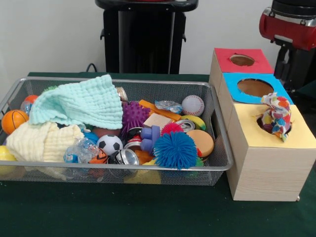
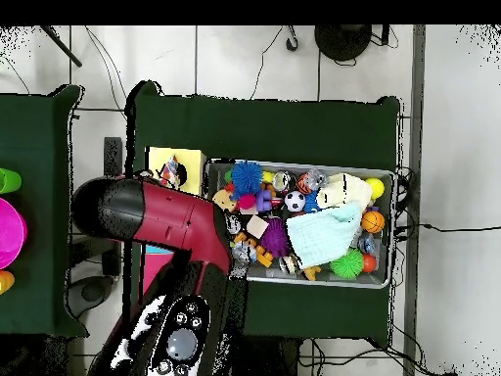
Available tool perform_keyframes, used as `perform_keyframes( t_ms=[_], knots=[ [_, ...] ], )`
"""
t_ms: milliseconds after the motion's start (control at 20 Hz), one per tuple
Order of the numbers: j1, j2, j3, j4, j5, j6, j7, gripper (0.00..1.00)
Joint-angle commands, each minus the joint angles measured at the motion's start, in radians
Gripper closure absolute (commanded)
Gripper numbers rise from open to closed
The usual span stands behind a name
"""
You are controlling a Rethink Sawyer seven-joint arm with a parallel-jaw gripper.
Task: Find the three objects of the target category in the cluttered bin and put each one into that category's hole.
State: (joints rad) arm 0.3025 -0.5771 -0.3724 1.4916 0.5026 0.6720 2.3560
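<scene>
Patterned cloth (image 1: 276,116) half out of yellow hole (image 1: 270,123); may snag, fall. Gripper state: cannot tell, hidden.

Two cameras, one slanting down across the table, one straight above.

The front view looks down at a slant and close across the green table (image 1: 148,217), with the wire bin (image 1: 217,163) filling the left and centre and the wooden box (image 1: 266,173) at right. The overhead view looks straight down from much farther off, the table (image 2: 264,127) mid-frame and the red arm (image 2: 157,220) at lower left. Both share the bin (image 2: 391,230) and box (image 2: 157,157).
</scene>
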Motion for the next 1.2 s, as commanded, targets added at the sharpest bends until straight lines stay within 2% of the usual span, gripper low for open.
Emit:
perform_keyframes(
  t_ms=[50, 700, 1200],
  knots=[
    [-0.024, 0.052, 0.149, 0.069, 0.038, -0.088, 0.152, 1.00],
    [-0.015, 0.056, 0.150, 0.113, 0.009, -0.111, 0.142, 1.00],
    [-0.010, 0.095, 0.142, 0.123, -0.013, -0.174, 0.138, 1.00]
  ],
)
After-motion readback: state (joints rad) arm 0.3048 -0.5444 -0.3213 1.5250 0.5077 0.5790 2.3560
